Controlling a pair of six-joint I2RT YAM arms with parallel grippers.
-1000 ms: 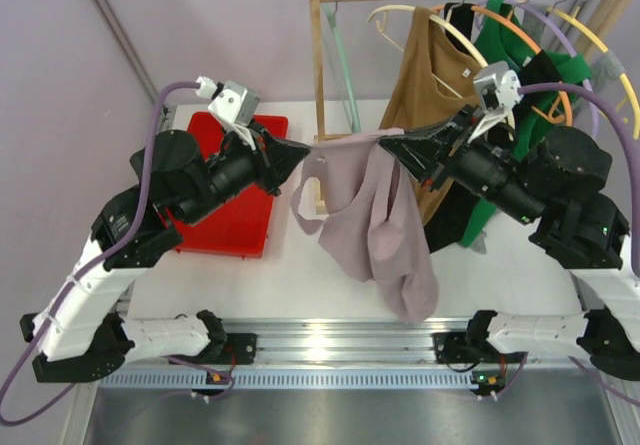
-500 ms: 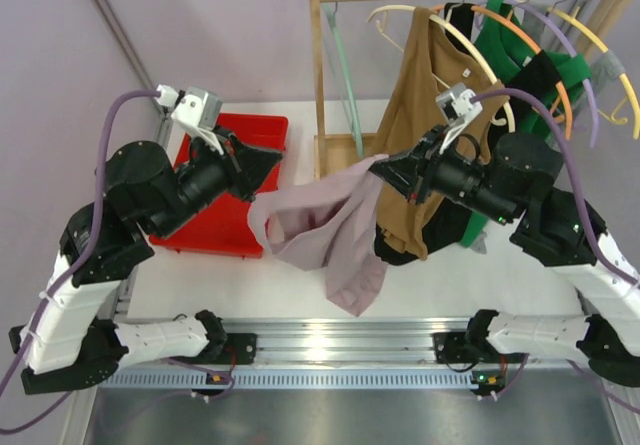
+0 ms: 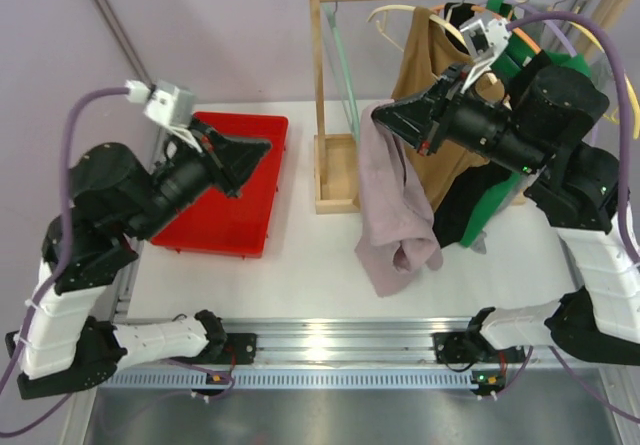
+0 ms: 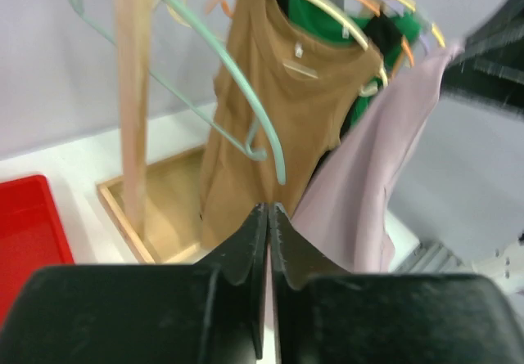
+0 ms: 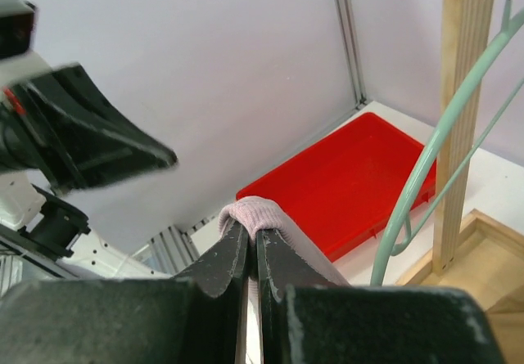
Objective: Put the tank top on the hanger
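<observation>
Between right fingers (image 5: pixel 223 259), tank top (image 5: pixel 252 212) fold

A plain lilac-grey wall (image 3: pixel 200 25) fills the top of the overhead view, crossed at upper left by 1 slanting grey metal strip (image 3: pixel 113 25). Below it lies a white counter (image 3: pixel 310 255). A light wooden rack (image 3: pixel 318 85) stands at centre: 1 upright post, a top rail and an open box base. An aluminium rail (image 3: pixel 330 350) and a dull grey sheet (image 3: pixel 330 415) run along the bottom edge. The light is soft and even.
</observation>
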